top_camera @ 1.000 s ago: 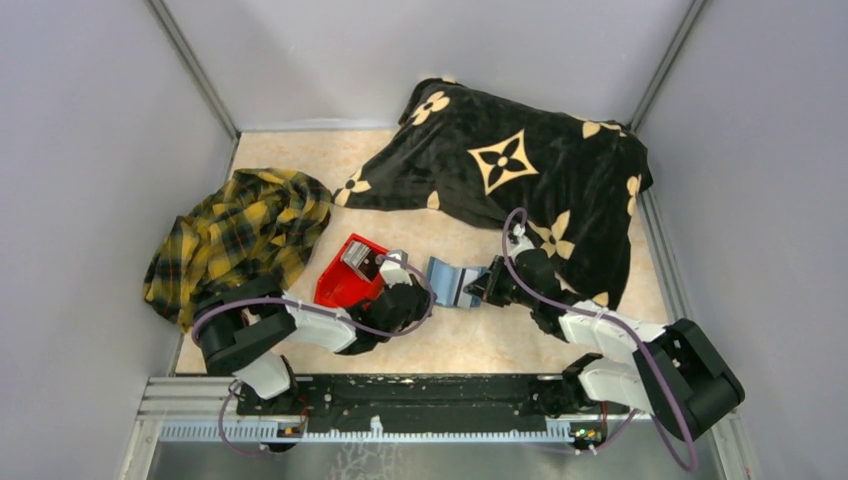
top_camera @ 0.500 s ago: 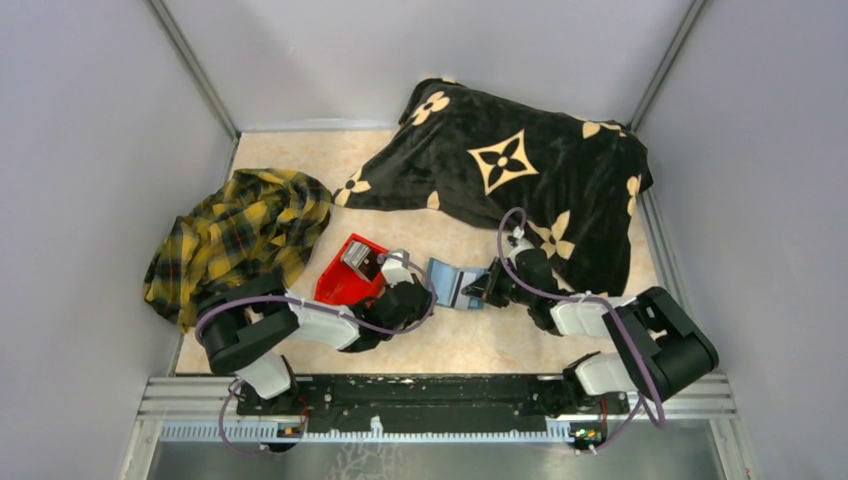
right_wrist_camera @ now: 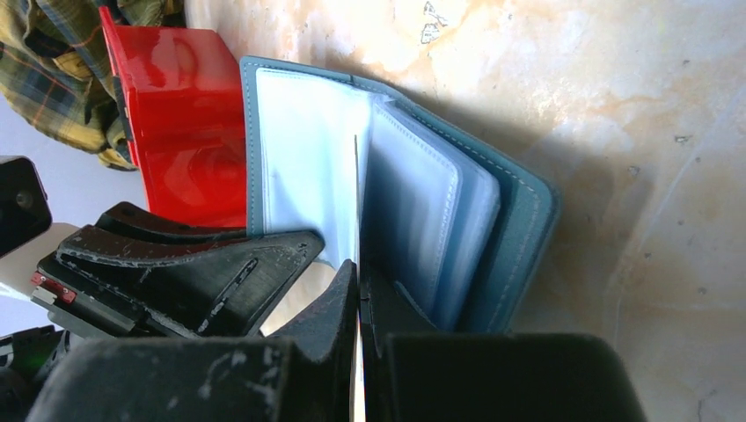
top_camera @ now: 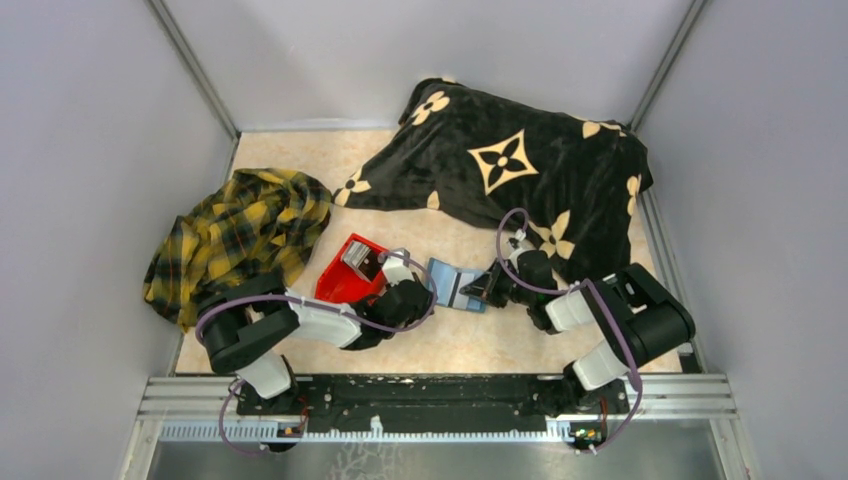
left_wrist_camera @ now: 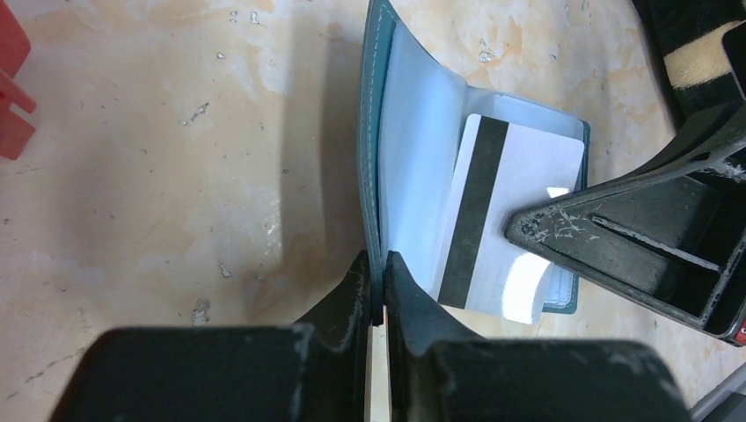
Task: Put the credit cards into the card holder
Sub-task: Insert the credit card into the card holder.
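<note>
The teal card holder [top_camera: 452, 284] lies open on the table between my two grippers. My left gripper [left_wrist_camera: 380, 264] is shut on its teal cover [left_wrist_camera: 373, 132] and holds that flap upright. My right gripper [right_wrist_camera: 359, 272] is shut on a white credit card with a black stripe [left_wrist_camera: 528, 167]. The card lies partly over the holder's clear inner sleeves [right_wrist_camera: 413, 202]; the right wrist view shows it edge-on [right_wrist_camera: 356, 193]. More silvery cards [top_camera: 356, 258] stand in the red bin [top_camera: 335, 290].
A black blanket with beige flowers [top_camera: 520, 170] covers the back right, close behind my right arm. A yellow plaid cloth [top_camera: 240, 230] lies at the left beside the red bin [right_wrist_camera: 185, 132]. Grey walls enclose the table.
My right arm has folded in, and its gripper has pushed the card a little left into the open holder. The left gripper has kept its hold on the cover.
</note>
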Action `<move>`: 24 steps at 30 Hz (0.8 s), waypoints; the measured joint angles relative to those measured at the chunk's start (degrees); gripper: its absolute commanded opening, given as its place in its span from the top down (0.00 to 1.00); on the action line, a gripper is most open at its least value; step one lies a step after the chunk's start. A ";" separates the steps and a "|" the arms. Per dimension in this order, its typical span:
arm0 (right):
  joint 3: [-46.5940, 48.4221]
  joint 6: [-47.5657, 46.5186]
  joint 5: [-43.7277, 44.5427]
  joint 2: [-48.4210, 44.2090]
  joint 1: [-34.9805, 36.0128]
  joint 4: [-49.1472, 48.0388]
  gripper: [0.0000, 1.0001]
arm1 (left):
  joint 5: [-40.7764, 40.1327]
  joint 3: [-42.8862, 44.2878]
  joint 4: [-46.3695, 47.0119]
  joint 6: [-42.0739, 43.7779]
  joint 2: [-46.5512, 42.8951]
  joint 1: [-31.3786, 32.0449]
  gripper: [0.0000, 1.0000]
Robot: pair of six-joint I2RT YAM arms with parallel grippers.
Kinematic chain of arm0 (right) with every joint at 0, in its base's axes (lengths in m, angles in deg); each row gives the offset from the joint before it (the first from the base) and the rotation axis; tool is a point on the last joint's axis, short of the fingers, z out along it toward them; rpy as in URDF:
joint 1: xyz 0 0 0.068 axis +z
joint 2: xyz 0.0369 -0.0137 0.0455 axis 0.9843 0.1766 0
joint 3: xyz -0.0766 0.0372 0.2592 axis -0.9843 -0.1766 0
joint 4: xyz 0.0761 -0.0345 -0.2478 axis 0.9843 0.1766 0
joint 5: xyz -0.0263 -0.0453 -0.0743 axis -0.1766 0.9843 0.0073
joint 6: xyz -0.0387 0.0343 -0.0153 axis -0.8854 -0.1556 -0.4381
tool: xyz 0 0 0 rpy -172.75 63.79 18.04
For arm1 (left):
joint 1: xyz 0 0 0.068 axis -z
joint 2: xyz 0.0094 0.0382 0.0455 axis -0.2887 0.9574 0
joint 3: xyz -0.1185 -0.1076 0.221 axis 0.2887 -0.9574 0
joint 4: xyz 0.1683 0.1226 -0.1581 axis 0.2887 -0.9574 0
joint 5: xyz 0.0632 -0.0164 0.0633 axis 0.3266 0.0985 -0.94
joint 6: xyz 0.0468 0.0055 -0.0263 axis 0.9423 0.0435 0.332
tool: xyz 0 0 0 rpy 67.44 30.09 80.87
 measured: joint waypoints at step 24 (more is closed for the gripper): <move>0.00 2.84 -2.40 6.84 -1.75 -8.57 1.00 | -1.33 4.57 -6.12 -0.22 1.62 -0.02 0.86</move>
